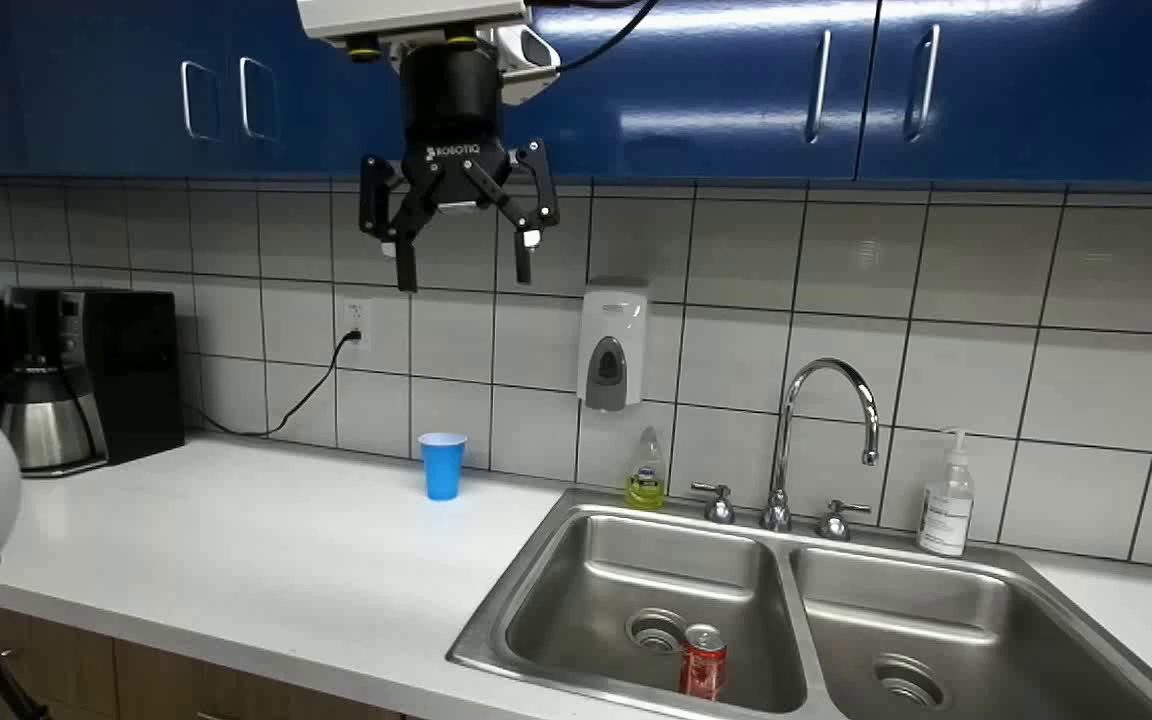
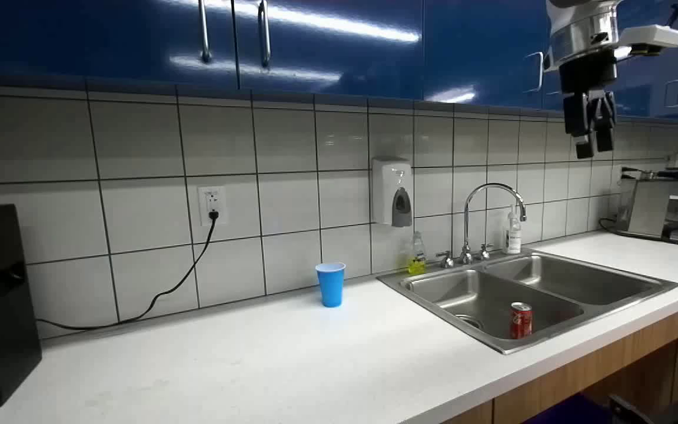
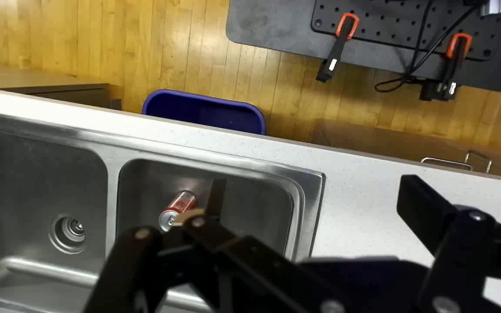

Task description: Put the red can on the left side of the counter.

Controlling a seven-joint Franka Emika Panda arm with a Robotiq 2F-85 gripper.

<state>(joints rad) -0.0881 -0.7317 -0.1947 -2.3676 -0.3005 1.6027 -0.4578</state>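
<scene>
Steel sink walls (image 1: 676, 543), below the parted fingers (image 1: 523, 260), could jar their reach and make them topple the can (image 1: 704, 668).

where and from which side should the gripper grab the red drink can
Probably best around the upper body of the red drink can, coming straight down from above with the open gripper. The can stands upright, silvery top facing up, and its round body suits a pinch across its width. It sits inside the sink basin, whose walls would likely hinder a sideways approach.
</scene>
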